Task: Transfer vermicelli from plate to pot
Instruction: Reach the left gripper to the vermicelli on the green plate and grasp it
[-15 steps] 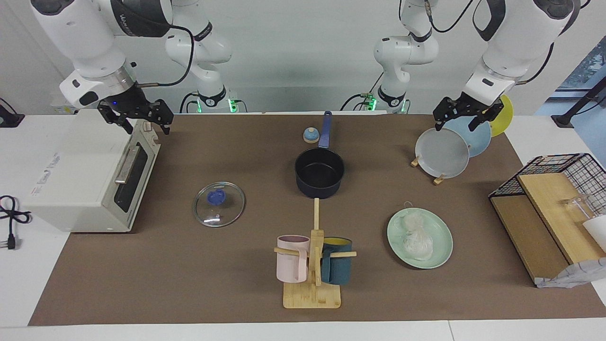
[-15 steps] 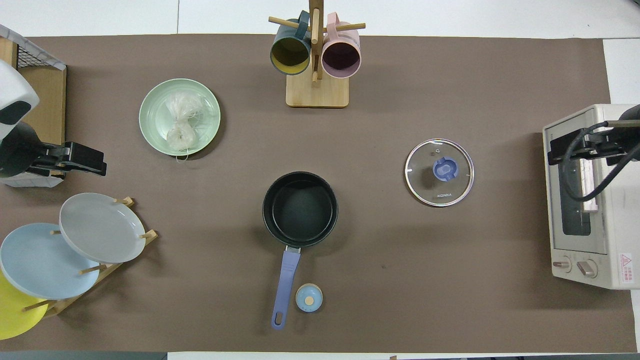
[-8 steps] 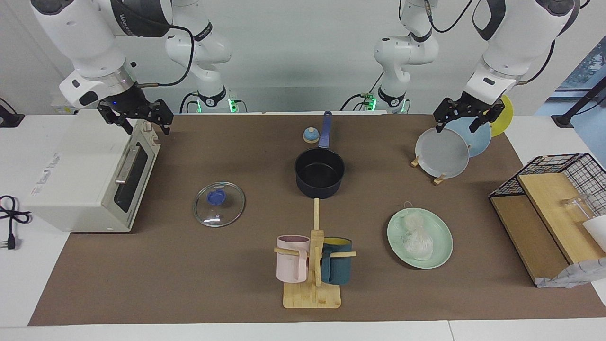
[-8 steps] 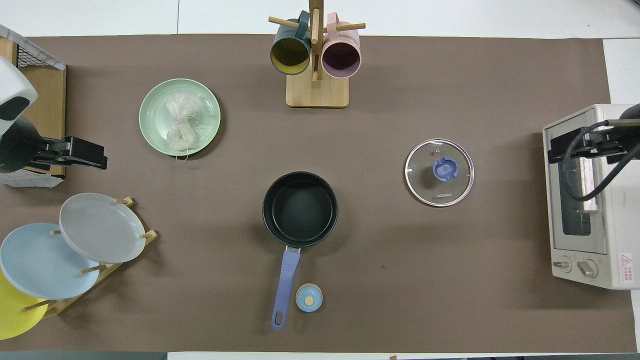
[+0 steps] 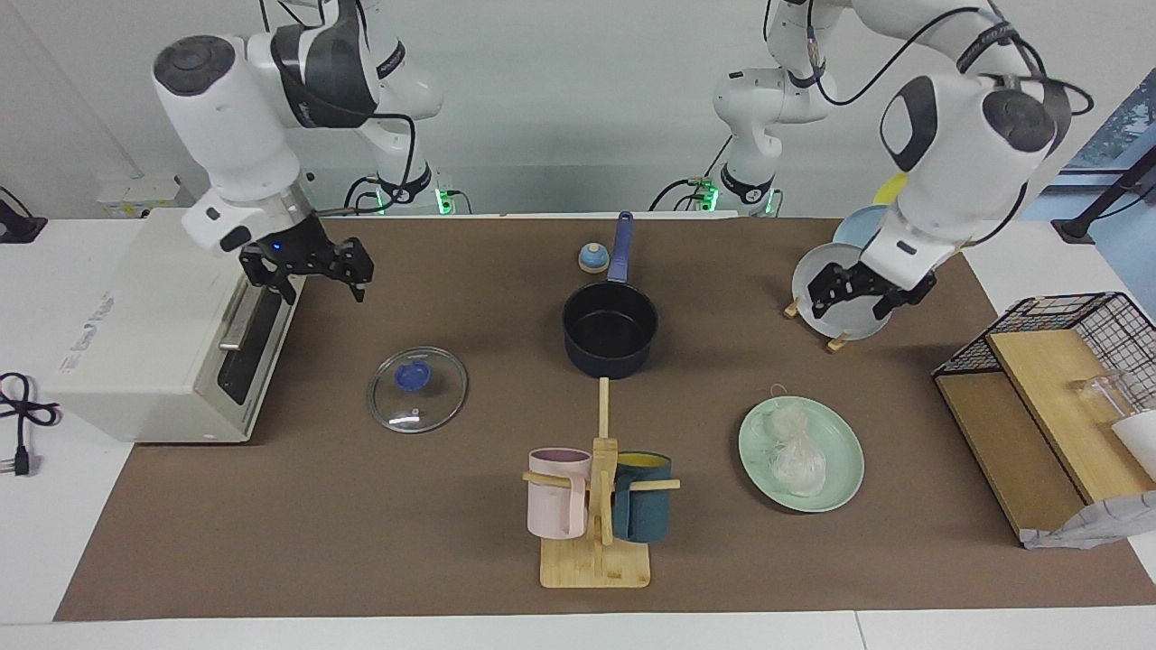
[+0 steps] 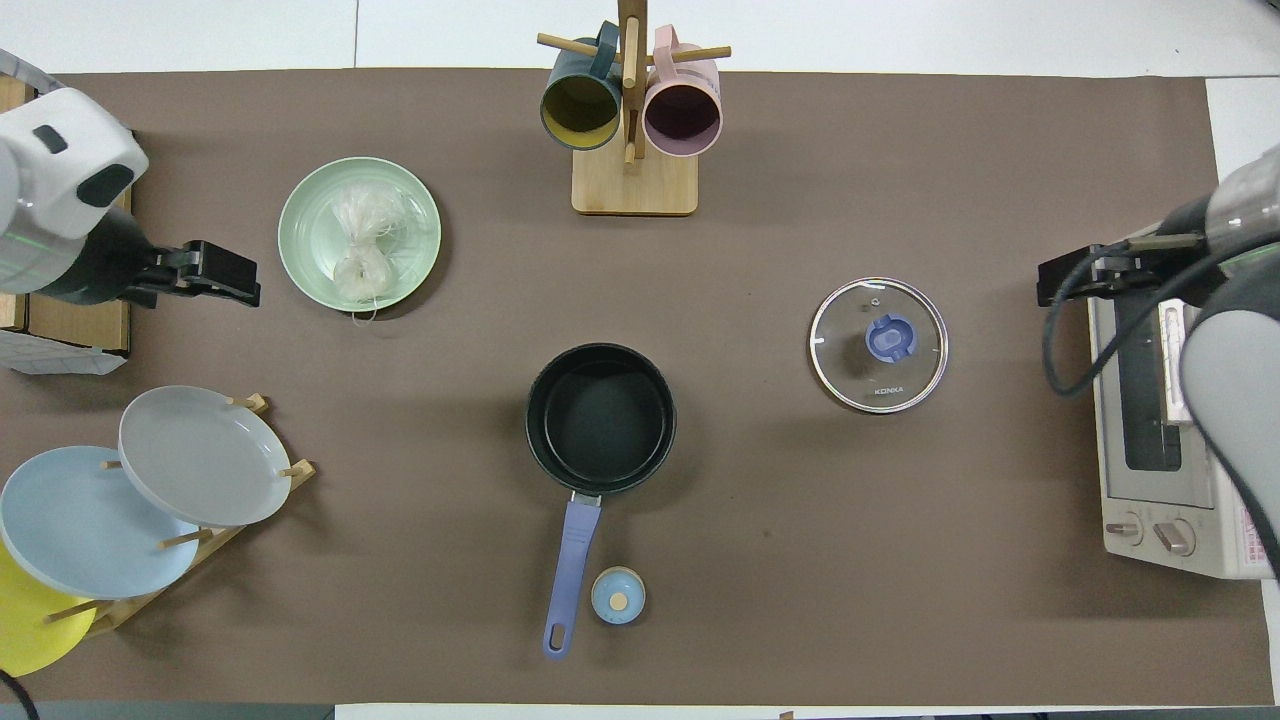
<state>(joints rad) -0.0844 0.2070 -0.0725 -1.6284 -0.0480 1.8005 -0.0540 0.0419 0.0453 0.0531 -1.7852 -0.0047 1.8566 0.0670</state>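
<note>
The vermicelli [image 5: 795, 453] [image 6: 364, 240], a whitish bundle in clear wrap, lies on the mint-green plate [image 5: 755, 447] [image 6: 300, 225] toward the left arm's end of the table. The dark pot [image 5: 610, 327] [image 6: 600, 415] with a blue handle stands empty at mid-table, nearer to the robots than the plate. My left gripper [image 5: 855, 305] [image 6: 240, 287] is open and empty in the air, over the mat between the plate rack and the mint-green plate. My right gripper [image 5: 323, 285] [image 6: 1052, 285] is open and empty, over the front edge of the toaster oven.
A glass lid [image 5: 417, 388] [image 6: 878, 345] lies between pot and toaster oven [image 5: 144, 334] [image 6: 1160, 450]. A mug rack [image 5: 596, 551] [image 6: 632, 185] stands farther from the robots than the pot. Upright plates [image 6: 205, 455] stand near the left arm. A wire basket [image 5: 1057, 311] stands at the left arm's end. A small blue knob [image 5: 593, 258] lies by the pot's handle.
Both arms have come down and forward. The left gripper moved from over the plate rack toward the mint-green plate. The right gripper moved from over the oven's top to its front edge.
</note>
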